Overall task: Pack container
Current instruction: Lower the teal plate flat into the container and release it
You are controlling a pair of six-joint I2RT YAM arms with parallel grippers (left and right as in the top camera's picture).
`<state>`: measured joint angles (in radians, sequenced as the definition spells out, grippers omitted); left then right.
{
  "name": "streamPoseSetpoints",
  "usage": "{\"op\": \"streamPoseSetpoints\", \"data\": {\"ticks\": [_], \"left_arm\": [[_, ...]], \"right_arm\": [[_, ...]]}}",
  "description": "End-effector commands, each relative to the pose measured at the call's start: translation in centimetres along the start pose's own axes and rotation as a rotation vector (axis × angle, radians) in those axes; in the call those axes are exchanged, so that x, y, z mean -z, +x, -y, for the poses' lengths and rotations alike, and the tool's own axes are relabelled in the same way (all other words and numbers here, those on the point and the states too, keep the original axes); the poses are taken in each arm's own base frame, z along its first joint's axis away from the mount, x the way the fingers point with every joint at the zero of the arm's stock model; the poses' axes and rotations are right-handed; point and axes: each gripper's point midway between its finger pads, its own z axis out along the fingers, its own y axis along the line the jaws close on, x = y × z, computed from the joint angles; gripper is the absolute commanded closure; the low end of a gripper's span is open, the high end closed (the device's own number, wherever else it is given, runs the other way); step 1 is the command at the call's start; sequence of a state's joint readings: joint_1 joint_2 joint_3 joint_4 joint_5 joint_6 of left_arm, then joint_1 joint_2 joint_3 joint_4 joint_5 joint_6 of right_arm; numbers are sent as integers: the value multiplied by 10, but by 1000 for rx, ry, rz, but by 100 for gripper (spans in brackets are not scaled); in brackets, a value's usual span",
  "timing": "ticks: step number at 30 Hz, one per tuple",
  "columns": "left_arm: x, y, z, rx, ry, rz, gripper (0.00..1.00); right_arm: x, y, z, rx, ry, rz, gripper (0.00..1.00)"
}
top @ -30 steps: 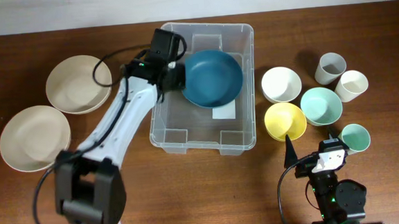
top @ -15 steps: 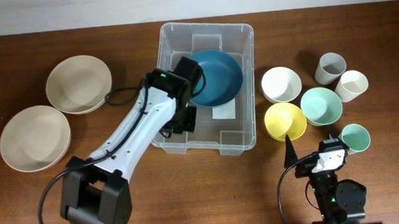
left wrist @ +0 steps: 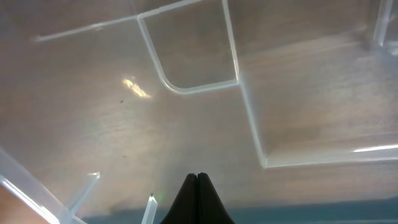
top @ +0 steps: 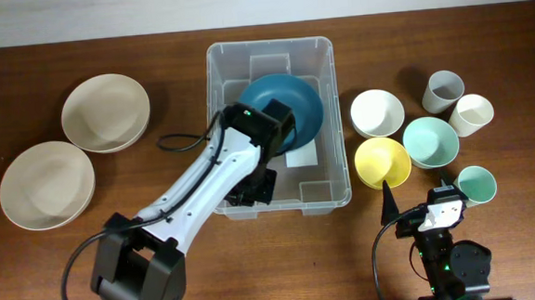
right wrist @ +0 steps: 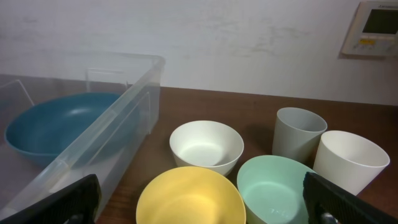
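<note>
The clear plastic container [top: 270,44] stands mid-table with a white label [top: 300,155] on its base. A dark blue bowl [top: 297,97] lies inside it toward the back. My left gripper [top: 251,190] reaches into the container's front left part. In the left wrist view the gripper [left wrist: 199,177] is shut, with nothing between the tips, well above the container floor [left wrist: 186,56]. A strip of the blue bowl [left wrist: 311,211] shows behind it. My right gripper [top: 403,212] rests open and empty at the front right. Its wrist view shows the container wall [right wrist: 118,118] and the blue bowl [right wrist: 56,127].
Two beige bowls [top: 105,111] [top: 46,184] sit at the left. Right of the container are a white bowl [top: 377,112], a yellow bowl [top: 383,161], a mint bowl [top: 430,141], a grey cup [top: 445,90], a cream cup [top: 472,113] and a small mint cup [top: 475,185].
My left gripper stayed shut, and the blue bowl still lies in the container. The gripper moved from the back left rim toward the front inside. The container shifted slightly toward the front.
</note>
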<state>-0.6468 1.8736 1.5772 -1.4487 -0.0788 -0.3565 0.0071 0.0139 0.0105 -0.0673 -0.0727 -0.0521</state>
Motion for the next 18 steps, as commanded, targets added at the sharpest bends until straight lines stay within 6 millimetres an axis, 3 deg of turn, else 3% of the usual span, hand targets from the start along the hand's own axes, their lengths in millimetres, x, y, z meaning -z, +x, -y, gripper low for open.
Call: {"op": "streamPoseSetpoints", "data": {"ticks": [1,5,13,18], "left_arm": [[0,2,5,-2,3,5,99],[2,-16,5,11,3,78,99],[30,-93,13,67,51,406,99],[35,-108,19,74,74,465,99]], "right_arm": [[0,2,0,-1,2,-2,1],[0,2,0,-1,2,-2,1],[0,2,0,-1,2,-2,1],[0,2,0,-1,2,-2,1]]}}
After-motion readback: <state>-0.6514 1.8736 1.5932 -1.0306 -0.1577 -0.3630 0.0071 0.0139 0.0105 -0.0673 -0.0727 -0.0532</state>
